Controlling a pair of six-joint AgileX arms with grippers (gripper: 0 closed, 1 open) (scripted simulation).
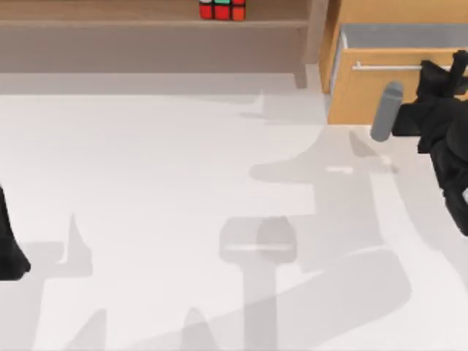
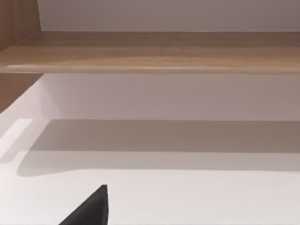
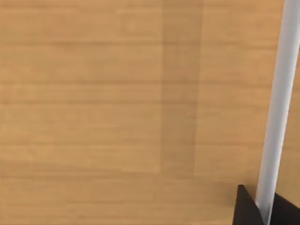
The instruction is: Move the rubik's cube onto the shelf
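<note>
The rubik's cube (image 1: 222, 9) sits on the shelf (image 1: 110, 22), right at its front edge; right gripper (image 3: 262, 206) pinches the drawer handle (image 3: 279, 103); left arm (image 1: 9, 245) parked far left, fingers unclear, white table (image 1: 183, 183) wide open between

drawer (image 1: 365, 95): orange wood, pulled open, at the far right corner of the white table (image 1: 183, 190) | handle (image 1: 387, 67): thin metal bar across the drawer front, seen close as a pale rod (image 3: 281, 93) | drawer inside: grey | grey cylinder (image 1: 386, 111): part of the right arm, just in front of the drawer front
</note>
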